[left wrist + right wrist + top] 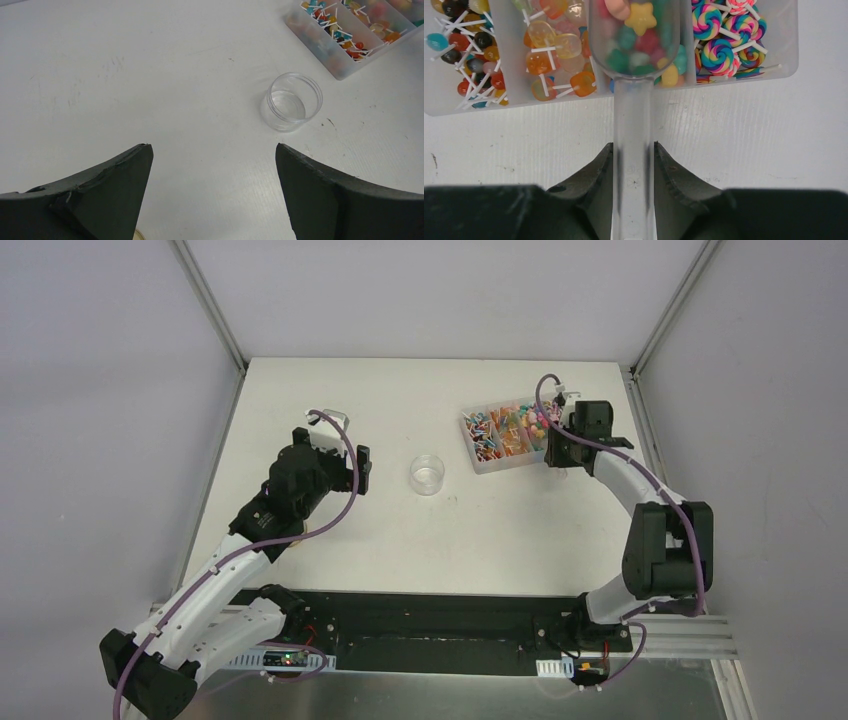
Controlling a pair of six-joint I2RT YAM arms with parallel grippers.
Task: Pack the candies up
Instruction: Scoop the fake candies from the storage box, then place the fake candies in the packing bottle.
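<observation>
The right gripper (634,155) is closed on the handle of a clear scoop (634,110), its bowl heaped with candies (640,17) over a divided box (478,466) at the far right of the table (330,390). A tilt or jolt while carrying it left to the small open jar (428,474) mid-table could spill them or miss its narrow mouth. The left gripper (214,150) hangs wide open, empty, left of the jar; the candies are tiny loose stars and blobs, pink, yellow and green.

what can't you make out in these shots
Right wrist: scoop bowl's front, cut by top edge; candies inside or beneath it, unclear through clear plastic.
Top external: scoop, too small and clear to pick out over the tray.
Left wrist: tray's far end, cut by frame edge.
</observation>
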